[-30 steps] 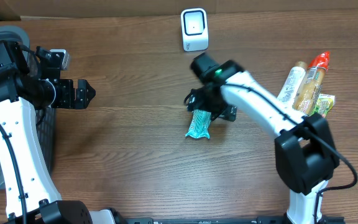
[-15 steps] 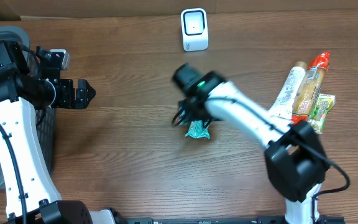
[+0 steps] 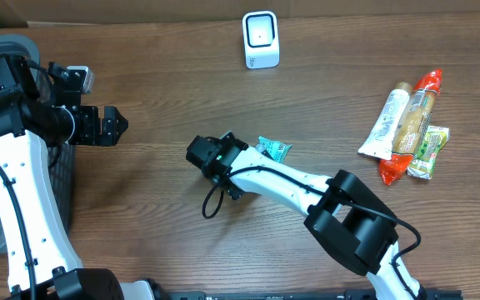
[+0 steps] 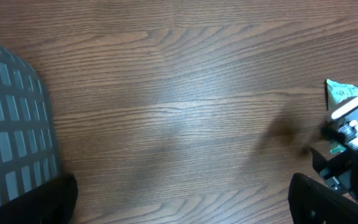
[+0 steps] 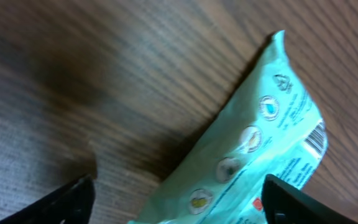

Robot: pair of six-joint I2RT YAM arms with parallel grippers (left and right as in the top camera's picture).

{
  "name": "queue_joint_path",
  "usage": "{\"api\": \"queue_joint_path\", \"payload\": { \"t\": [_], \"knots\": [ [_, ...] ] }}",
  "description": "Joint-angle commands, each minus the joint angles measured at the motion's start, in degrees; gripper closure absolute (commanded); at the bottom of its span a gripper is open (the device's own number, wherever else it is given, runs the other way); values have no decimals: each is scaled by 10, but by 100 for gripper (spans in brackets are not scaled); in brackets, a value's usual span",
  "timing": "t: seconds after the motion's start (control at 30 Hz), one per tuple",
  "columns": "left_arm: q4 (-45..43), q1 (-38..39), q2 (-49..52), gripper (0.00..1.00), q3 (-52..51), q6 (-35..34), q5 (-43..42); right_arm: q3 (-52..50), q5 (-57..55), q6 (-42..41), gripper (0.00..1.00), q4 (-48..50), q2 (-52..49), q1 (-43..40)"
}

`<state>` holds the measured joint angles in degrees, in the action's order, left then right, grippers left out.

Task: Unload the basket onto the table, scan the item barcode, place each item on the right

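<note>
A teal snack packet (image 5: 266, 137) lies flat on the wooden surface (image 3: 157, 217), well in front of the white barcode scanner (image 3: 261, 39) that stands upright at the far edge. The right claw (image 5: 178, 182) hangs low over the packet, released, with its two fingers spread wide on either side of it. The packet's printed face is up, showing a row of small round icons and a barcode at one end. Far to the scanner's left, the left claw (image 4: 184, 180) is also released and carries nothing, with a grey mesh basket (image 4: 11, 124) beside it. To the scanner's right and nearer the front, a cluster of other packets and tubes (image 3: 407, 125) lies together on the surface.
</note>
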<state>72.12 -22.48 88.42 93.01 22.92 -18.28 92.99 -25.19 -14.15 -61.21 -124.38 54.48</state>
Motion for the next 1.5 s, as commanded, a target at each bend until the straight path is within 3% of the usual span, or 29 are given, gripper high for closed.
{"api": "queue_joint_path", "payload": {
  "t": [0.0, 0.4, 0.47, 0.5, 0.53, 0.6, 0.7, 0.77, 0.97, 1.07, 1.27, 1.47],
  "knots": [
    [-2, 4, 3, 1, 0, 13, -6, -2, -18, 38, 17, -6, -1, 5],
    [-2, 4, 3, 0, 0, 13, -6, -63, -43, 72, 28, 17, -1, 1],
    [-2, 4, 3, 0, 0, 13, -6, -73, -64, 72, 37, 29, -1, 1],
    [-2, 4, 3, 1, 0, 13, -6, -74, -71, 72, 46, 31, -1, 1],
    [-2, 4, 3, 0, 0, 13, -6, -74, -82, 72, 62, 36, -1, 1],
    [-2, 4, 3, 1, 0, 13, -6, -74, -94, 72, 68, 45, -1, 1],
    [-2, 4, 3, 0, 0, 13, -6, -74, -104, 72, 90, 56, -1, 1],
    [-2, 4, 3, 1, 0, 13, -6, -74, -108, 71, 96, 61, -1, 1],
    [-2, 4, 3, 0, 0, 13, -6, -32, -95, 25, 96, 33, 20, -3],
    [-2, 4, 3, 0, 0, 13, -6, 2, -1, 23, 96, 25, 66, -18],
    [-2, 3, 3, 0, 0, 13, -6, 13, 337, -4, 96, 80, 183, -104],
    [-2, 3, 3, 1, 0, 13, -6, -19, 671, -53, 96, 136, 183, -215]
  ]
}}
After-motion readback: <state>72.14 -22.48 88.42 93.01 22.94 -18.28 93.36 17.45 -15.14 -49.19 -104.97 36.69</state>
